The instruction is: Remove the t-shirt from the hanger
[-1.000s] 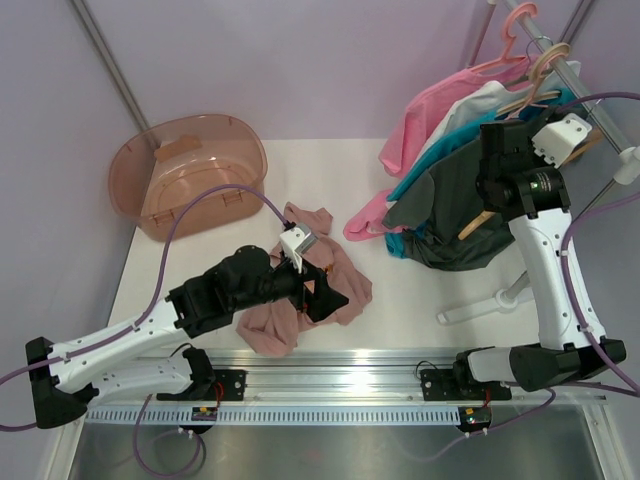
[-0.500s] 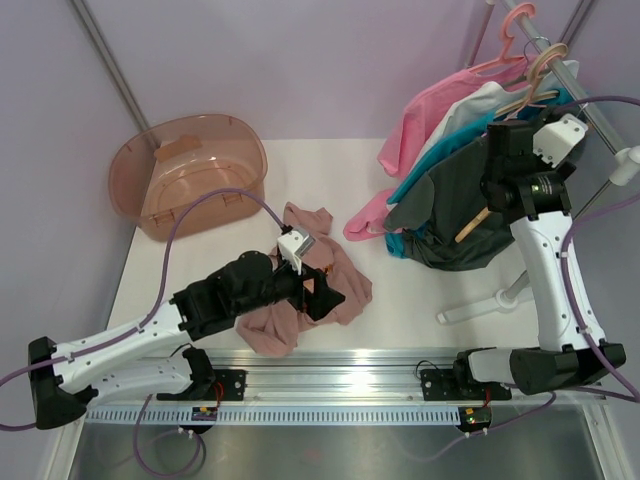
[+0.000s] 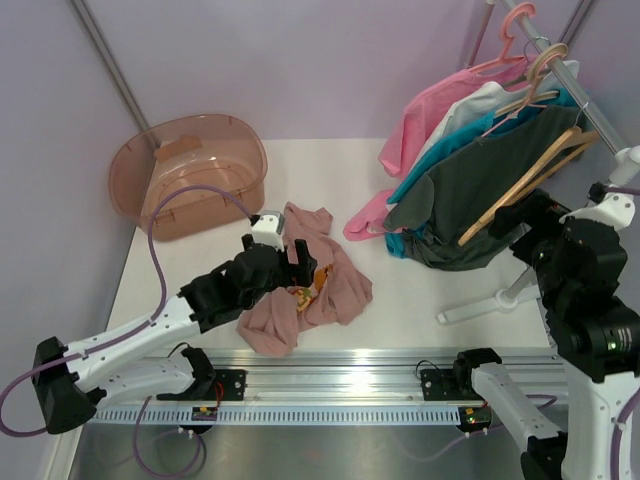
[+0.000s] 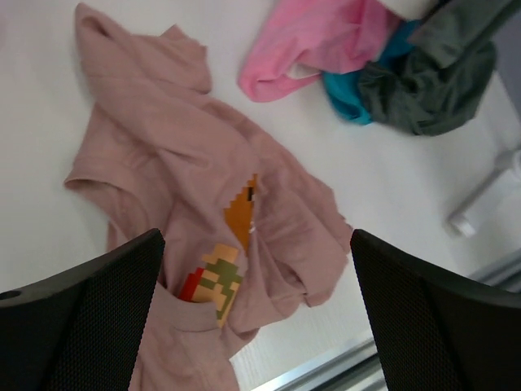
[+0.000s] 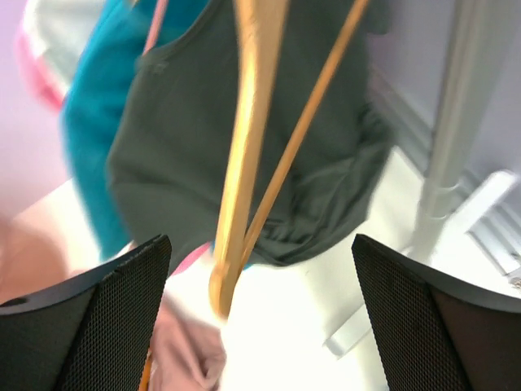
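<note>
T-shirt [image 3: 340, 290] lies crumpled on the table [image 3: 420, 300], print partly showing in a fold, well apart from the hanger [image 3: 515, 189]. The hanger hangs bare and tilted from the rack rail [image 3: 560, 62], in front of a dark grey garment [image 3: 440, 205]. No part of the mauve cloth touches the wood, so the removal itself looks done and the step in hand seems to be the release and pull-away. The left gripper [image 3: 300, 270] sits over the middle of the heap with its jaws spread wide. In the left wrist view the shirt fills the gap between the fingers and neither pad pinches it. The right gripper [image 5: 260, 314] is also spread wide and holds nothing. In its own view the hanger sits ahead of the fingers and clear of them. The next move probably calls for little. The left arm should go down to the cloth and close on it. The right arm should draw back from the rack without knocking the hanger or the clothes beside it. Whether the shirt should be laid flatter cannot be told from the task.
</note>
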You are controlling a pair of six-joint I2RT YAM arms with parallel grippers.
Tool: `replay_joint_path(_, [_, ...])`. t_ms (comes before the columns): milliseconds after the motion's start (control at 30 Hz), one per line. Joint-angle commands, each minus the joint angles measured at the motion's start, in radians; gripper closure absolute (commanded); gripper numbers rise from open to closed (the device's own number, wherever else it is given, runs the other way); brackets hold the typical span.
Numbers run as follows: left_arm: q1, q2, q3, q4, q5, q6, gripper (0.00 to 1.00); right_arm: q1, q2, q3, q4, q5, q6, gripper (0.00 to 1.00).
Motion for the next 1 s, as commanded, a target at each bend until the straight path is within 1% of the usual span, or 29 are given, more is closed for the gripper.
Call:
replay_joint_path(0, [0.026, 0.073, -0.022, -0.027, -0.096, -0.071, 0.01, -0.003, -0.078, -0.093, 0.029, -0.335, -0.025, 0.01])
replay_joint_path(33, [0.045, 0.086, -0.028, -0.024, -0.085, -0.078, 0.01, -0.003, -0.103, -0.125, 0.058, -0.402, -0.023, 0.0])
replay_joint_path(67, [0.051, 0.101, -0.033, 0.001, -0.07, -0.077, 0.01, -0.003, -0.127, -0.157, 0.088, -0.527, -0.017, 0.01])
replay_joint_path(100, [0.056, 0.144, -0.039, 0.012, -0.059, -0.062, 0.01, -0.003, -0.17, -0.215, 0.142, -0.567, 0.006, 0.0])
replay_joint_path(133, [0.056, 0.173, -0.036, 0.019, -0.05, -0.057, 0.01, -0.003, -0.189, -0.24, 0.165, -0.638, 0.014, 0.0])
replay_joint_path(200, [0.056, 0.247, -0.027, 0.029, -0.044, -0.039, 0.01, -0.003, -0.234, -0.308, 0.235, -0.708, 0.027, 0.0])
replay_joint_path(233, [0.056, 0.328, -0.012, 0.03, -0.053, -0.037, 0.01, -0.003, -0.247, -0.328, 0.257, -0.758, 0.031, 0.0])
replay_joint_path(300, [0.056, 0.408, 0.002, 0.041, -0.071, -0.035, 0.01, -0.002, -0.285, -0.374, 0.312, -0.782, 0.047, 0.01])
replay_joint_path(333, [0.057, 0.481, 0.012, 0.056, -0.081, -0.035, 0.01, -0.003, -0.295, -0.388, 0.329, -0.812, 0.049, 0.0])
replay_joint_path(433, [0.077, 0.604, 0.022, 0.085, -0.052, -0.042, 0.01, -0.003, -0.336, -0.429, 0.388, -0.869, 0.064, 0.01])
replay_joint_path(500, [0.089, 0.649, 0.028, 0.107, -0.039, -0.042, 0.01, -0.003, -0.365, -0.446, 0.412, -0.884, 0.064, 0.01])
replay_joint_path(533, [0.097, 0.676, 0.028, 0.125, -0.036, -0.039, 0.03, -0.003, -0.365, -0.449, 0.415, -0.895, 0.06, 0.01])
replay_joint_path(567, [0.102, 0.684, 0.022, 0.137, -0.03, -0.026, 0.08, -0.002, -0.391, -0.455, 0.42, -0.892, 0.055, 0.0])
replay_joint_path(633, [0.118, 0.693, 0.019, 0.154, -0.018, -0.022, 0.49, -0.003, -0.405, -0.469, 0.437, -0.907, 0.055, 0.0])
replay_joint_path(667, [0.123, 0.686, 0.021, 0.156, -0.016, -0.016, 0.66, -0.002, -0.41, -0.477, 0.444, -0.917, 0.057, 0.01])
replay_joint_path(700, [0.137, 0.675, 0.028, 0.154, -0.012, -0.008, 0.85, -0.003, -0.414, -0.494, 0.463, -0.93, 0.058, 0.01])
replay_joint_path(733, [0.143, 0.658, 0.042, 0.144, -0.01, -0.003, 0.94, -0.003, -0.414, -0.503, 0.475, -0.967, 0.063, 0.0])
replay_joint_path(767, [0.148, 0.605, 0.061, 0.104, -0.013, 0.007, 1.0, -0.003, -0.417, -0.521, 0.496, -0.984, 0.067, 0.0])
replay_joint_path(833, [0.149, 0.533, 0.146, 0.05, -0.035, 0.035, 1.0, -0.003, -0.423, -0.54, 0.518, -1.012, 0.072, 0.0])
replay_joint_path(867, [0.148, 0.491, 0.182, 0.042, -0.032, 0.088, 1.0, -0.003, -0.43, -0.556, 0.536, -1.015, 0.072, 0.01])
replay_joint_path(900, [0.149, 0.418, 0.262, 0.036, -0.015, 0.124, 1.0, -0.003, -0.431, -0.564, 0.544, -1.006, 0.067, 0.01])
replay_joint_path(967, [0.149, 0.355, 0.358, 0.019, -0.039, 0.193, 1.0, -0.003, -0.431, -0.58, 0.544, -0.987, 0.049, 0.0])
